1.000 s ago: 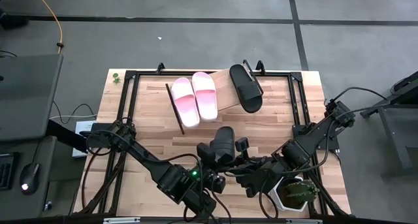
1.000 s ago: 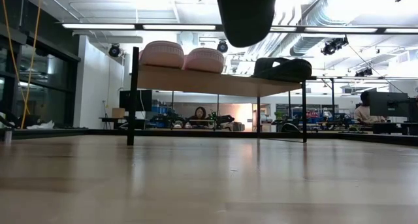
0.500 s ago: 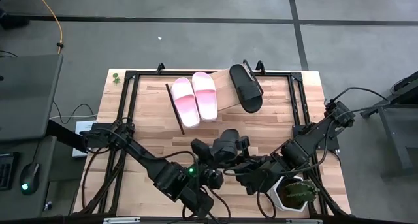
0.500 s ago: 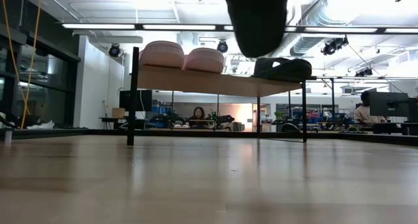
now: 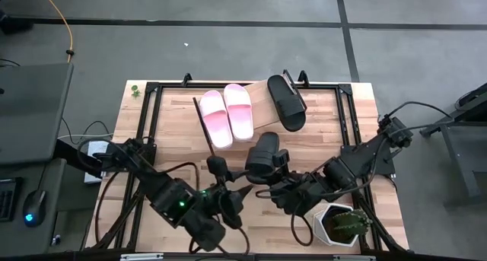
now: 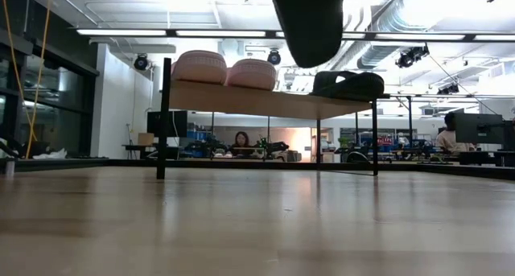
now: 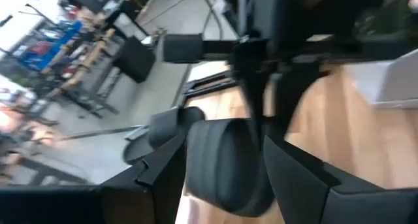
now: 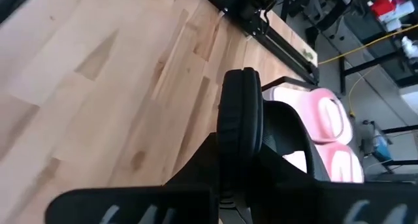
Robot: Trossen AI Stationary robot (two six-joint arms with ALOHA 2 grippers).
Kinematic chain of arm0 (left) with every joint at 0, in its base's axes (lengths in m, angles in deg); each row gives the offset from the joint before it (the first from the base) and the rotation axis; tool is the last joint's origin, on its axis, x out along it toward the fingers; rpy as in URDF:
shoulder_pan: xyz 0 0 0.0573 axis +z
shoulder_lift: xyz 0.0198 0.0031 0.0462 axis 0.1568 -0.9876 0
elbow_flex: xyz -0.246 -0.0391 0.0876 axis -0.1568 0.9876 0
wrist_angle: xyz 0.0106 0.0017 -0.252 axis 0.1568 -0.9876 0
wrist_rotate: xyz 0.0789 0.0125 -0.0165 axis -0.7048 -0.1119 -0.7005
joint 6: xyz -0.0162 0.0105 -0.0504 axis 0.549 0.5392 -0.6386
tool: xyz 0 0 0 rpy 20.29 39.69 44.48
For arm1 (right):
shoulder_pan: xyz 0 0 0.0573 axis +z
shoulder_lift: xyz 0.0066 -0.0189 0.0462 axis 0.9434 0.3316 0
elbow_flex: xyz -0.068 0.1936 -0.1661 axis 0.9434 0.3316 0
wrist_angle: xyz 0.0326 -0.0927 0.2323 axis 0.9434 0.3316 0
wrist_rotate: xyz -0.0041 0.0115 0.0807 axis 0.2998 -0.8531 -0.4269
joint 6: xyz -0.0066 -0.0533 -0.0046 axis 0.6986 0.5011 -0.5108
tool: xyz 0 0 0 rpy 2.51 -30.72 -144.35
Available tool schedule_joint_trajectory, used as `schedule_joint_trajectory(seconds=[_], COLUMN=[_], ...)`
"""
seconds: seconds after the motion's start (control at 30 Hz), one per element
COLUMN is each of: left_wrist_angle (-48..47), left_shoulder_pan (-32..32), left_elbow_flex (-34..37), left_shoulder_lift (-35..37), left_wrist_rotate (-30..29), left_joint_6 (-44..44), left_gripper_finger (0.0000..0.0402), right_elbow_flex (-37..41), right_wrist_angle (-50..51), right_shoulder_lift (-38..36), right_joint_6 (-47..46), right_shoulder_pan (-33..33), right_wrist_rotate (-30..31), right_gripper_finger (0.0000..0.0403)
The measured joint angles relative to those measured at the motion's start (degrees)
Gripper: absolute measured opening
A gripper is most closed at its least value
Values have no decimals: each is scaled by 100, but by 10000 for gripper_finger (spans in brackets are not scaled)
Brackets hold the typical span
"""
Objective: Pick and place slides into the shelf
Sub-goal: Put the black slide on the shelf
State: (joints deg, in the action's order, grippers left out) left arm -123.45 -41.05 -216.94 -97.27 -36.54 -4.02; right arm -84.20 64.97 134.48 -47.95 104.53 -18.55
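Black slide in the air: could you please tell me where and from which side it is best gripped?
Take the lifted black slide by the bare sole end nearest the table's front edge, clear of the bulging strap. Pinch the thin sole across its thickness, coming from the front as the right pincer does. That leaves the far end free to lead onto the shelf.

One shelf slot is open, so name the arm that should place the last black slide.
Right. The right gripper already clamps the black slide aloft, just short of the shelf gap beside the pink slides. The left gripper is open, holding nothing.
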Motion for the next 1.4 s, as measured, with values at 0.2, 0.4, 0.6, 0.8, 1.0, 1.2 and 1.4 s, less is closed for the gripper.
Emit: schedule_joint_trajectory(seconds=[0.2, 0.4, 0.6, 0.8, 1.0, 1.2, 1.4], left_wrist_angle=[-29, 3, -67, -193, -368, -482, -797], left_shoulder_pan=[-342, -742, -1094, -1367, -1562, -1769, -1814], left_elbow_flex=[0, 2, 0, 4, 2, 4, 4], left_shoulder_lift=[200, 289, 353, 474, 608, 789, 1324], left_wrist_rotate=[162, 154, 7, -112, -110, -387, -595], left_joint_6=[-226, -316, -432, -550, -917, -1007, -1116], left_gripper_finger=[193, 193, 193, 193, 193, 193, 193], right_elbow_flex=[0, 0, 0, 0, 0, 0, 0], right_wrist_angle=[-104, -175, -204, -186, -135, -90, -122], right_shoulder_lift=[-87, -295, -545, -713, -804, -822, -822], right_joint_6=[483, 1058, 1539, 1975, 2360, 2691, 3030], right_shoulder_pan=[-203, -421, -734, -1213, -1841, -2614, -3169], right_wrist_rotate=[-15, -102, -354, -974, -1573, -2412, -2886], right_gripper_finger=[17, 16, 16, 16, 16, 16, 10])
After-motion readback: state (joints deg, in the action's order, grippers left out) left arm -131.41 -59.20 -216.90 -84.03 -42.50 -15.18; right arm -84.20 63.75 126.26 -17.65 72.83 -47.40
